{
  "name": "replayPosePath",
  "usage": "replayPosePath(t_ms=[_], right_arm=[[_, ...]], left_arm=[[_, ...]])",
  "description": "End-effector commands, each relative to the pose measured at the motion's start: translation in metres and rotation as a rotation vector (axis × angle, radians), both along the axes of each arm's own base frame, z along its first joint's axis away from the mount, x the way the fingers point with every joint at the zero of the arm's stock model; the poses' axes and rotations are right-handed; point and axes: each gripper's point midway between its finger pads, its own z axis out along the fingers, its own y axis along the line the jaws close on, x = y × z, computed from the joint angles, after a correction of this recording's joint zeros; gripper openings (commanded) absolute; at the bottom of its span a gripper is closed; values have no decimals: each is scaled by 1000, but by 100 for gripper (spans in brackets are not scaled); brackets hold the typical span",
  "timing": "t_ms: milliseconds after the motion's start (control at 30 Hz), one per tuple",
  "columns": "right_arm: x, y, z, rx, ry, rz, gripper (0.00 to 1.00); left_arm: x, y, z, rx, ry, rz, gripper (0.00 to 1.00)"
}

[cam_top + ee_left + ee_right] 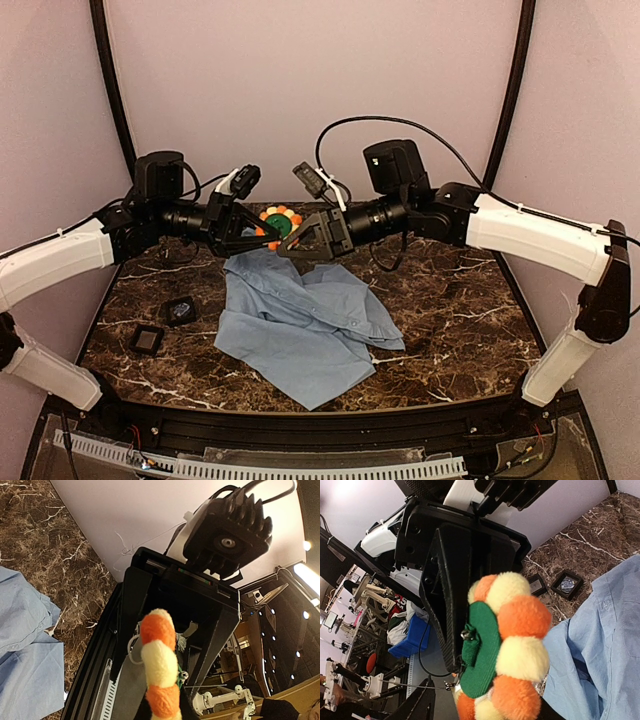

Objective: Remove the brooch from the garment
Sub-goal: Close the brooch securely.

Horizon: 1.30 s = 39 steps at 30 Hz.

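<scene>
— Any lettering you can make out?

— Only a small green mark (372,158) on the camera housing above the right wrist; it is too small to read.

— Where is the brooch?

— The brooch (279,222) is up in the air over the far middle of the tabletop (450,290), close to its far edge; it sits between the tips of the two arms.

— Which arm has it?

— The left fingers (240,232) are pinching it; in the left wrist view it rises edge-on from between their dark tips, with orange, yellow and orange petals stacked. The right fingers (315,242) stand spread; in the right wrist view one finger shows at the lower left with a gap between it and the petals; the other is hidden behind the brooch. The green round part faces that camera, with a small metal piece on it.

— And the garment?

— The garment (300,320) lies crumpled on the middle of the tabletop, reaching toward the near edge; it is below the brooch and apart from it. Two black square pads (180,311) lie near the left edge.
</scene>
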Motion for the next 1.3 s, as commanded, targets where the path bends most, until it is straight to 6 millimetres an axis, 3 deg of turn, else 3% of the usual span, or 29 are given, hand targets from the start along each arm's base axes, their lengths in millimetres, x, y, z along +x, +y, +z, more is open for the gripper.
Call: replayPosePath(t_ms=[0, 933, 1267], right_arm=[[7, -1, 14, 55, -5, 1, 54], [30, 4, 2, 31, 27, -15, 51], [39, -1, 2, 57, 67, -27, 46]], left_arm=[[-11, 1, 3, 1, -27, -29, 1], [-3, -9, -1, 23, -31, -51, 1], [-2, -11, 1, 20, -47, -59, 1]])
